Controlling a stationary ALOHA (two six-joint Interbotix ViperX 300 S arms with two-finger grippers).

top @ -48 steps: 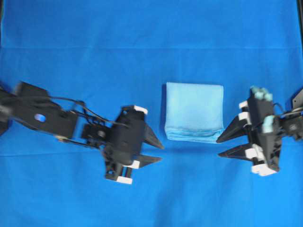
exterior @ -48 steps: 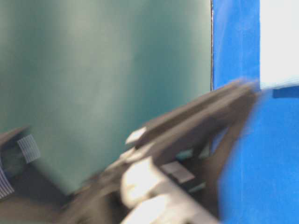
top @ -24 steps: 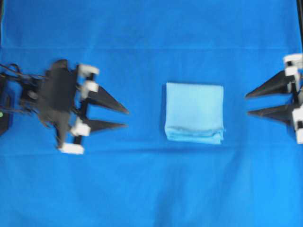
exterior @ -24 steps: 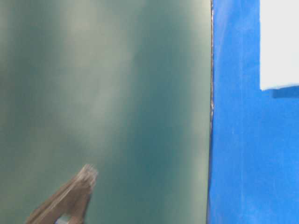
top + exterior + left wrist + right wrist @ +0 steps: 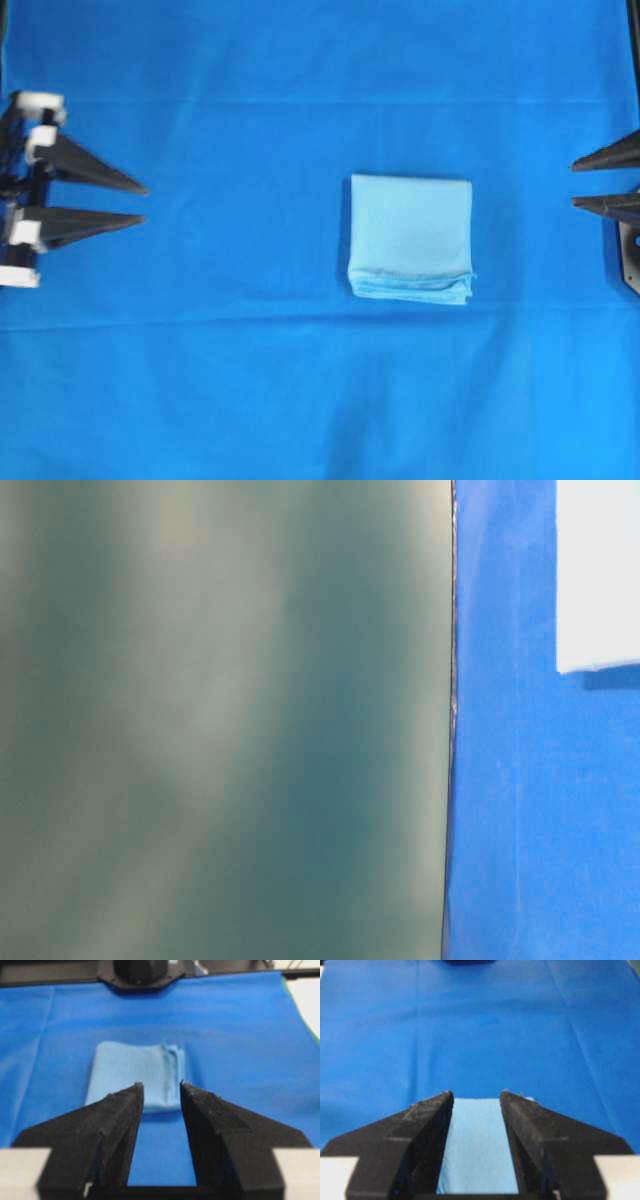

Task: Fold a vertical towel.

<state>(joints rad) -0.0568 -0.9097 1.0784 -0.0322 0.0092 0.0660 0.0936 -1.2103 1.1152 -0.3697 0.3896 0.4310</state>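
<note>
Folded towel (image 5: 411, 237) flat on blue table sheet (image 5: 250, 380), near the middle, layered edges toward the lower side. Left gripper (image 5: 135, 203) and right gripper (image 5: 578, 183) at opposite edges, well apart from it. Both with fingers spread, holding nothing.

The left end effector (image 5: 140, 203) is sitting at the left edge of the overhead view, its two dark tapered fingers (image 5: 90, 172) pointing level toward the middle with a clear gap between them and nothing gripped. The right end effector (image 5: 577, 183) is showing only its fingertips at the right edge, parted and holding nothing.
</note>
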